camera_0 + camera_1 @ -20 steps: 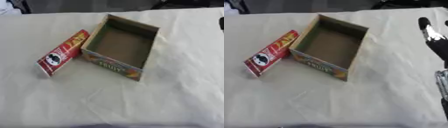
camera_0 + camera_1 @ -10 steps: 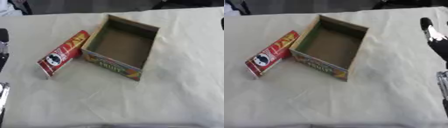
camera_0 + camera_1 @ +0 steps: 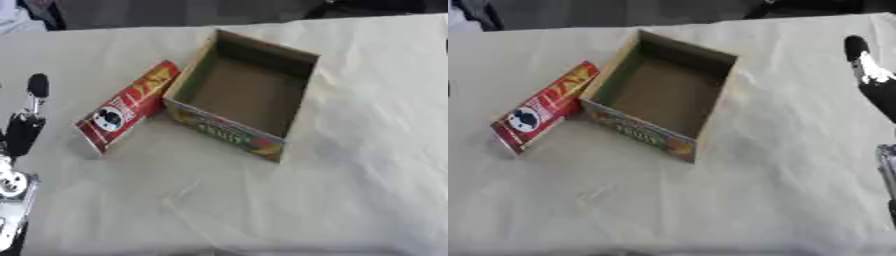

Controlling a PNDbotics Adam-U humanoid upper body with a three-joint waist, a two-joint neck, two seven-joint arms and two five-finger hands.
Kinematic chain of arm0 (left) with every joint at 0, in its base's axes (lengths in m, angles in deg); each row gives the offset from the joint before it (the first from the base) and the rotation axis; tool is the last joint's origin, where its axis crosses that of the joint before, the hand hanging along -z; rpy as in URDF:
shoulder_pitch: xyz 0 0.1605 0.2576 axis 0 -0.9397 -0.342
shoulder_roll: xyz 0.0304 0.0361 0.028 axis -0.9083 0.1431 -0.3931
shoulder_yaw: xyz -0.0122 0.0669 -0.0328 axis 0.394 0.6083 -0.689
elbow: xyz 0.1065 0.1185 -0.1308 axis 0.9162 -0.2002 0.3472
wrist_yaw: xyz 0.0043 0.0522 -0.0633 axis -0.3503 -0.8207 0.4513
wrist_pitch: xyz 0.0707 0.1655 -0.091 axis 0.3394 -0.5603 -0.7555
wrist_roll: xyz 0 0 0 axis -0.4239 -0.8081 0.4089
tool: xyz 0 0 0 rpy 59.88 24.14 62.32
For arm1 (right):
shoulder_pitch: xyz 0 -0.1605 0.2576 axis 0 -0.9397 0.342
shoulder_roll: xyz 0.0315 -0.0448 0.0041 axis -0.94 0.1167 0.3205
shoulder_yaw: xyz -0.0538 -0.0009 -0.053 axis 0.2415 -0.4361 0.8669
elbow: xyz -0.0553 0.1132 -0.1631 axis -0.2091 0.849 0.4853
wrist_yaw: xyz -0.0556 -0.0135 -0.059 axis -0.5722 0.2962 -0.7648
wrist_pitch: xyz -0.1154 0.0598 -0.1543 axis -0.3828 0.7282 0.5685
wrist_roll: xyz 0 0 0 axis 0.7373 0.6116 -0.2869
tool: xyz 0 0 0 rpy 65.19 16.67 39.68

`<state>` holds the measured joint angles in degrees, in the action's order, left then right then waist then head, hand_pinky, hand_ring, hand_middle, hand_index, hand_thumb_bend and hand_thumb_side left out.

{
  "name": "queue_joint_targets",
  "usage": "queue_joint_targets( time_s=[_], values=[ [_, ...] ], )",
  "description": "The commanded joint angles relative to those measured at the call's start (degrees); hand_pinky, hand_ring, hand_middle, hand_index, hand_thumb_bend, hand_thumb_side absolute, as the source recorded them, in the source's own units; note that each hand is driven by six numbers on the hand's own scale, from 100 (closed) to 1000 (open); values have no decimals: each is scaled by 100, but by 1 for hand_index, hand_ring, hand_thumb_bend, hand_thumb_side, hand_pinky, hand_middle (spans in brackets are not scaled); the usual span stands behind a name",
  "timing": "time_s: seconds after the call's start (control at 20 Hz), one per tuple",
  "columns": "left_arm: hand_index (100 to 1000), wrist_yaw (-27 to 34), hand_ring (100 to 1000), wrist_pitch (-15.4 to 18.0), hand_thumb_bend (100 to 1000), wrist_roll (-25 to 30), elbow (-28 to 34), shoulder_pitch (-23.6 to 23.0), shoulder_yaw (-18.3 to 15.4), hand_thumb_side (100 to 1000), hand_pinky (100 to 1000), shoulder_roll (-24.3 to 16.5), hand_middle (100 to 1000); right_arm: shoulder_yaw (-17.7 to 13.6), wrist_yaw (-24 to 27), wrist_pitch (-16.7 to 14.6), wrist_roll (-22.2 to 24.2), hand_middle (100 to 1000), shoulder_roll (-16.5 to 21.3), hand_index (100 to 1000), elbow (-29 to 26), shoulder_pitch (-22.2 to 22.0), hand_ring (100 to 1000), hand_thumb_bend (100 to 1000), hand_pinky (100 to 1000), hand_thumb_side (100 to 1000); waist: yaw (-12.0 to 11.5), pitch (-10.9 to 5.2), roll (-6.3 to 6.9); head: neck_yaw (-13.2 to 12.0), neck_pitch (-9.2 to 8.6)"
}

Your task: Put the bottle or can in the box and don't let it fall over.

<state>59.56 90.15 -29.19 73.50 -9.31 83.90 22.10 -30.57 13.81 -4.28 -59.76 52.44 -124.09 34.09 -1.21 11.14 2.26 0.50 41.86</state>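
A red chips can point(image 3: 129, 105) lies on its side on the white cloth, its upper end leaning against the left wall of an open cardboard box point(image 3: 245, 95). The box holds nothing and has a colourful printed front. My left hand point(image 3: 24, 127) rises at the left edge of the left eye view, fingers straight and pointing up, a short way left of the can and apart from it. At the right edge of the right eye view my right hand point(image 3: 871, 77) stands with straight fingers, well right of the box.
A white cloth point(image 3: 262, 200) covers the whole table, wrinkled in front of the box. Dark shapes line the far edge of the table point(image 3: 175, 12).
My left hand has come down into the left eye view from the left, closer to the can. Can, box and right hand have kept their places.
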Motion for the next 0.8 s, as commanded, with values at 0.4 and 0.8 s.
queue_joint_targets(
  time_s=[0.4,0.8],
  values=[
    [809,37,1000,41,736,196,-225,131,135,778,768,-62,919,-2,8,-4,16,716,144,828,-119,80,834,637,792,340,10,-97,-15,-61,-101],
    [811,61,1000,-79,751,466,-378,157,255,769,767,-54,920,3,5,-7,9,715,139,828,-117,81,833,637,791,339,18,-91,-14,-79,-121]
  ],
)
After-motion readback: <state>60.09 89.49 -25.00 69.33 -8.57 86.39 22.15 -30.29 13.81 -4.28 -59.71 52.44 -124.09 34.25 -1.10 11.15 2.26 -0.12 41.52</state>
